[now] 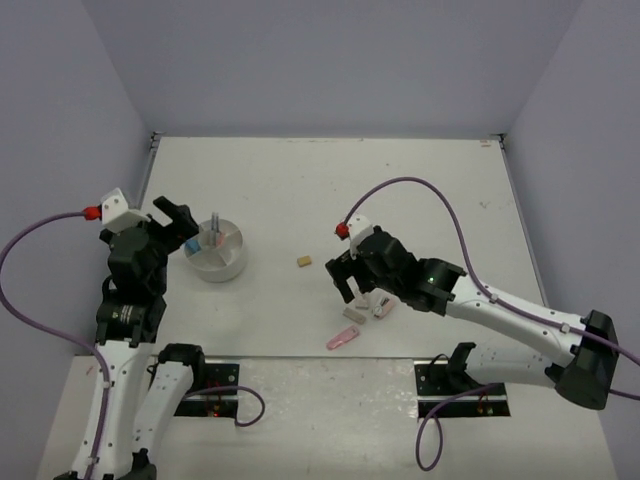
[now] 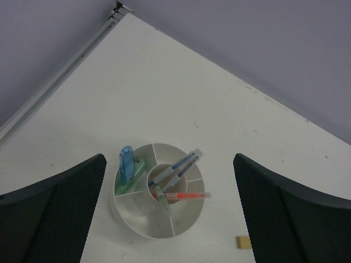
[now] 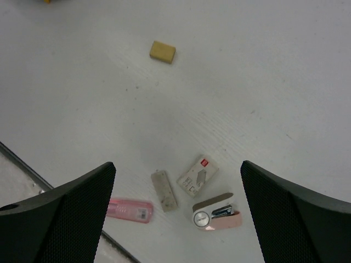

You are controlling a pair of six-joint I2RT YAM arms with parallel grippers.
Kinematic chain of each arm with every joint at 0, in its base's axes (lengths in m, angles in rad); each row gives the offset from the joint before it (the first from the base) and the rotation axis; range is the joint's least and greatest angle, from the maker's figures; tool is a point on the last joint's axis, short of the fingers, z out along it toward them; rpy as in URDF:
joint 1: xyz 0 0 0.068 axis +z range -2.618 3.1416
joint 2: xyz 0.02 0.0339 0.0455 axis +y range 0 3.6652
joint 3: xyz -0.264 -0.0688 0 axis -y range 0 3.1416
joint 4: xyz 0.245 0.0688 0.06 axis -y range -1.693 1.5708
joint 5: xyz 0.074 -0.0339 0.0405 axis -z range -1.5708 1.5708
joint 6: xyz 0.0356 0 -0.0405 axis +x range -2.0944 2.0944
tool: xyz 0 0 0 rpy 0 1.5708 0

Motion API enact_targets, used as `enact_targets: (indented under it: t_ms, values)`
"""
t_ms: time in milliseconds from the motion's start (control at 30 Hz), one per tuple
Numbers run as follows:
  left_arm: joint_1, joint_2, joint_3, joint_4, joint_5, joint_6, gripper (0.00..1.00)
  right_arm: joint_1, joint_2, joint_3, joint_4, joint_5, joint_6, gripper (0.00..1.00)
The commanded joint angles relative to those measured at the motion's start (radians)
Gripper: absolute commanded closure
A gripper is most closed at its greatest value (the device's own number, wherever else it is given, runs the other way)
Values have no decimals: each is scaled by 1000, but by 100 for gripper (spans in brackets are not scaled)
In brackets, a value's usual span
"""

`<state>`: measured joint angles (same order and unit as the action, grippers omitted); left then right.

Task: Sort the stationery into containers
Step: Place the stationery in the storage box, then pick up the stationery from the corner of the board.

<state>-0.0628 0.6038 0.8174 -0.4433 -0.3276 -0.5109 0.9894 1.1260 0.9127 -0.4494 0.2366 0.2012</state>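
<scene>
The left jaws are wide open and hold nothing, up above the round white plastic holder (image 2: 143,227) on the white tabletop (image 2: 164,98). A short blue marker (image 2: 126,163) and a green marker (image 2: 138,171) lean in one outer part. Thin grey-blue pens (image 2: 180,166) and an orange pen (image 2: 185,195) poke out of the middle ring (all tilted). The right jaws are open and empty too, above a pink marker (image 3: 130,210), a grey eraser block (image 3: 164,190) and a small white box (image 3: 198,176). A tan eraser block (image 3: 163,51) lies apart from these.
</scene>
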Motion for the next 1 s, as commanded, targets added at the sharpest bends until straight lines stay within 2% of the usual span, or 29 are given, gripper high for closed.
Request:
enact_targets:
  t_ms: [0,100,233,467,600,833,967]
  values:
    - [8,-108,-17,-88,103,61,0,86,110,82,-271,-102,2,1]
    - [5,-160,-55,-84,121,114,0,163,238,137,-387,-127,47,3]
    - [-14,-242,-143,-33,110,107,0,229,393,154,-433,-125,73,6]
    - [-80,-265,-145,-38,97,98,0,256,512,146,-369,-62,-51,5]
    - [-95,-287,-158,-22,111,107,0,257,584,158,-323,-117,-114,17]
    - [-101,-292,-159,-18,121,112,0,271,627,167,-299,-123,-175,28]
    - [-101,-286,-163,-11,140,115,0,273,653,196,-303,-112,-199,31]
